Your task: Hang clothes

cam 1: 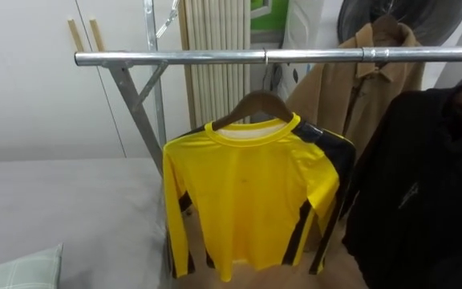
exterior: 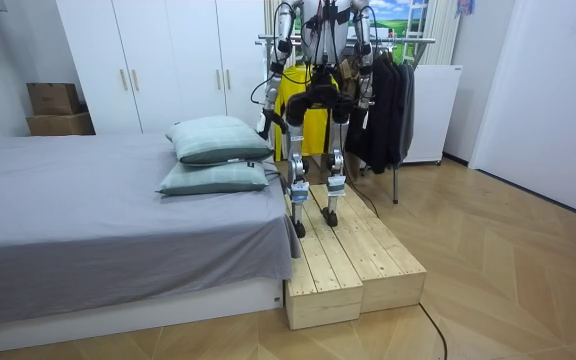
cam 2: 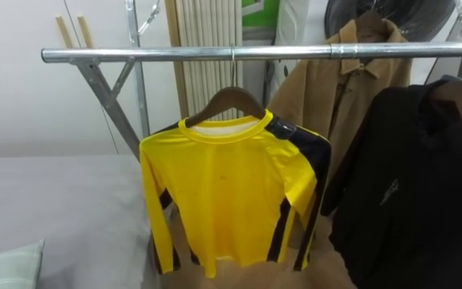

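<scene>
You had the bed (exterior: 88, 220) on the left, its grey cover running up to the rack's slanted leg (cam 1: 139, 112). The robot stood on the wooden platform (exterior: 353, 260) beside the bed and faced the clothes rail (cam 1: 215, 57), which crossed the far scene from left to right below head-camera level.

On the right the rail was crowded. A black jacket (cam 1: 423, 185) hung nearest, with a tan coat (cam 1: 367, 80) behind it. The yellow shirt (cam 1: 247, 193) hung straight ahead and just below the rail on its wooden hanger (cam 1: 255, 103), with the hanger's long axis parallel to the rail. You could not trace the hook onto the rail, so whether it was seated was a judgement: the level shoulders suggested it was. The shirt's right sleeve sat just beside the black jacket, while the rail was bare from the hanger leftward to the leg.

In the room view both arms hung low, well below the hanger. The left hand (exterior: 266, 120) was on the shirt's side and looked the nearer; the right hand (exterior: 363, 100) was by the dark clothes. The left hand was open; you could not tell whether the right was spread or curled.
</scene>
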